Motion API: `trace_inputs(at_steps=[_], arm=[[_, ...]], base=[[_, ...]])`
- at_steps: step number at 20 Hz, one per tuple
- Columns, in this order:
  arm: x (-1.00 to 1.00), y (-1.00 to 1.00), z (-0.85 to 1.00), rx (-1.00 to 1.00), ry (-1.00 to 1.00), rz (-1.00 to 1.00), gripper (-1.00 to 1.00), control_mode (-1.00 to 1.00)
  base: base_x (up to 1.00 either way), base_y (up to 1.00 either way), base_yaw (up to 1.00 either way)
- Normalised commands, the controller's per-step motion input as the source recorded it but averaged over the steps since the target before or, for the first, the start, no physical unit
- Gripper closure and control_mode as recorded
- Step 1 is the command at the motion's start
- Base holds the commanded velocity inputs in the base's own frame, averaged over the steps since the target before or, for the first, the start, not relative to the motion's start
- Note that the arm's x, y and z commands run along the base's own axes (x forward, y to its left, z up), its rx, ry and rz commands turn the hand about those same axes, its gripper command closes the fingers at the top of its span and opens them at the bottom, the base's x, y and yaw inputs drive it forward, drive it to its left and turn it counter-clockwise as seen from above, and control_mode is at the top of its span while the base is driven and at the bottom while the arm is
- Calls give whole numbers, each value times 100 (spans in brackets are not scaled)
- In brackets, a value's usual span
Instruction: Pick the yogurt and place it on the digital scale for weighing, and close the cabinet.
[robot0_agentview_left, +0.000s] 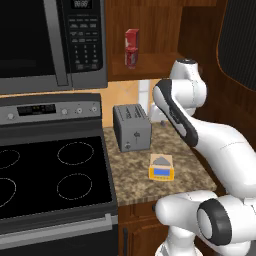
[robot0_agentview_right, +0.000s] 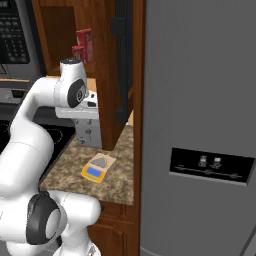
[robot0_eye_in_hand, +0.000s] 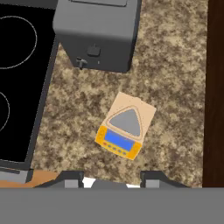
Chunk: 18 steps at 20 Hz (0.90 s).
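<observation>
A speckled brown granite counter (robot0_agentview_left: 185, 172) ran beside a black glass stove (robot0_agentview_left: 50, 175), with a grey two-slot toaster (robot0_agentview_left: 131, 127) standing on it. A black-and-steel microwave (robot0_agentview_left: 50, 40) hung above the stove, and a tall grey refrigerator (robot0_agentview_right: 200, 125) stood at the counter's far end.

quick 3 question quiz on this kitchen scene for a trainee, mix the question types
1. True or false: the yogurt already sits on the digital scale.
2. Where is the yogurt? A) on the stove B) on the open cabinet shelf, in front of the red carton C) inside the microwave
3. Fill in: on the counter, the grey ____ stands just behind the scale.

Key:
1. False; the scale's plate is bare.
2. B
3. toaster
</observation>
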Motion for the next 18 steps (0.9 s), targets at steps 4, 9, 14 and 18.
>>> trace_inputs(at_steps=[4, 9, 14, 18], arm=[[-47, 6, 8, 0, -16, 3, -100, -100], [-58, 10, 39, -1, -43, 1, -100, -100], [-31, 2, 71, 0, -33, 4, -100, -100], [-10, 1, 51, 0, -33, 4, -100, -100]], base=[[0, 0, 0], [0, 0, 0], [0, 0, 0], [0, 0, 0]])
